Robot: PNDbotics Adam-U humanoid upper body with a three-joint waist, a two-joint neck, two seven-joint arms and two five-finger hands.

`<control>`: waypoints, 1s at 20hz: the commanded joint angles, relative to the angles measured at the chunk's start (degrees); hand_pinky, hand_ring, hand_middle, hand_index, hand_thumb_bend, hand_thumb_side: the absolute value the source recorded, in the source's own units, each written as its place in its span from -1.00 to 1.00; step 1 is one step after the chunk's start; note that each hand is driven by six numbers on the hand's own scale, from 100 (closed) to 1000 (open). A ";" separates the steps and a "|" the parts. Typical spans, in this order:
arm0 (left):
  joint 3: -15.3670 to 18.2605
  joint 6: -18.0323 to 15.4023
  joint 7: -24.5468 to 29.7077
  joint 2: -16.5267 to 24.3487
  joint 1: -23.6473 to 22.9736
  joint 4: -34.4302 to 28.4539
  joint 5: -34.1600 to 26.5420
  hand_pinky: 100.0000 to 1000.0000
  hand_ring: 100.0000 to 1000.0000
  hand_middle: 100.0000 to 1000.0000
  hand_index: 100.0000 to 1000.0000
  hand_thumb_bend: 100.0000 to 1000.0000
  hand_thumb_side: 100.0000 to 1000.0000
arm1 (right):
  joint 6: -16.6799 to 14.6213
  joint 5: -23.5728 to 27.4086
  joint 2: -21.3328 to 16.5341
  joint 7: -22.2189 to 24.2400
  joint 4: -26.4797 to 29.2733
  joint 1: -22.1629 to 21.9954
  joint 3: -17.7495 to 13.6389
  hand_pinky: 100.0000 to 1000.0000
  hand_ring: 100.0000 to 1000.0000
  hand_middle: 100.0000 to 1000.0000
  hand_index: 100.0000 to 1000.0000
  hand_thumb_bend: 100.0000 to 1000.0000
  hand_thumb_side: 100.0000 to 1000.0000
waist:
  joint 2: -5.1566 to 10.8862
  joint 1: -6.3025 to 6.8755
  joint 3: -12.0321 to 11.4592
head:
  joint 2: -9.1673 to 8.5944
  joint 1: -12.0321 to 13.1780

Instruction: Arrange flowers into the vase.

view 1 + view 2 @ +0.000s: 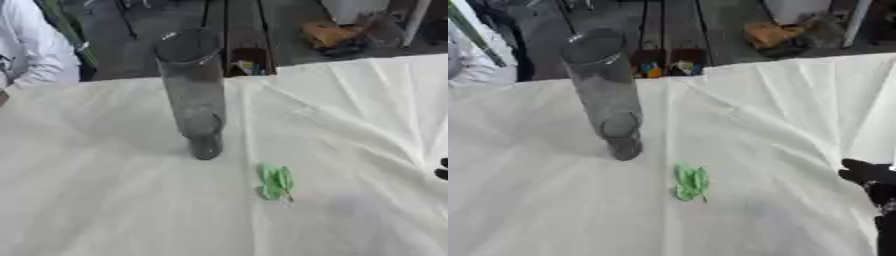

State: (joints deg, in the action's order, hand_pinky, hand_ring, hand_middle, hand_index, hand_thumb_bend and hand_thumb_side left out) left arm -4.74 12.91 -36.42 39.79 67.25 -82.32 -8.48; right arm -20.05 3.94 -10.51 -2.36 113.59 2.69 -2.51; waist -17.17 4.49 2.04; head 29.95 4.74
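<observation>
The right hand (868, 172) showed at the right edge, its fingers too indistinct to judge. A green leaf sprig (690, 182) lay on the white tablecloth (553, 200), near and right of the upright clear vase (608, 92).

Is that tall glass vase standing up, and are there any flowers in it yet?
The vase stands upright and holds no flowers: nothing rises above its rim. Only a green leafy sprig lies on the white cloth nearby.

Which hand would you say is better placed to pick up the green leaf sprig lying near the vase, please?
Probably the right hand: it shows at the right edge, on the side of the green leaf sprig. The left hand is out of view.
</observation>
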 commanded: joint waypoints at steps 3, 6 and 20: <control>0.45 -0.48 -0.10 0.93 2.24 0.46 0.24 -1.00 -1.00 -1.00 -1.00 -1.00 0.77 | 0.50 1.00 -1.14 1.15 1.01 -0.24 0.46 0.39 0.44 0.00 0.14 -1.00 1.00 | 1.81 0.13 0.27 | 1.22 1.39; 0.48 -0.38 -0.15 0.26 2.94 0.76 -0.65 -1.00 -1.00 -1.00 -1.00 -1.00 0.78 | -0.07 1.54 -1.29 1.78 1.01 -0.24 0.66 0.39 0.44 0.00 0.15 -1.00 1.00 | 1.98 0.09 0.58 | 1.61 1.79; -0.35 -1.36 -1.01 -3.75 6.97 0.80 -2.73 -1.00 -1.00 -1.00 -1.00 -1.00 0.78 | -21.07 6.22 -7.26 0.03 1.01 2.23 -0.34 0.34 0.52 0.09 0.32 -1.00 1.00 | 2.86 0.58 1.41 | 2.80 2.83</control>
State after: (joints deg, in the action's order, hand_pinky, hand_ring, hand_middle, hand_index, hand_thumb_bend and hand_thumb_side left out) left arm -5.28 11.79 -37.27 35.21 72.60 -81.00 -10.94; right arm -39.37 9.70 -16.29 -2.20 113.59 4.55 -2.65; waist -15.57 5.27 3.49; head 32.22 7.39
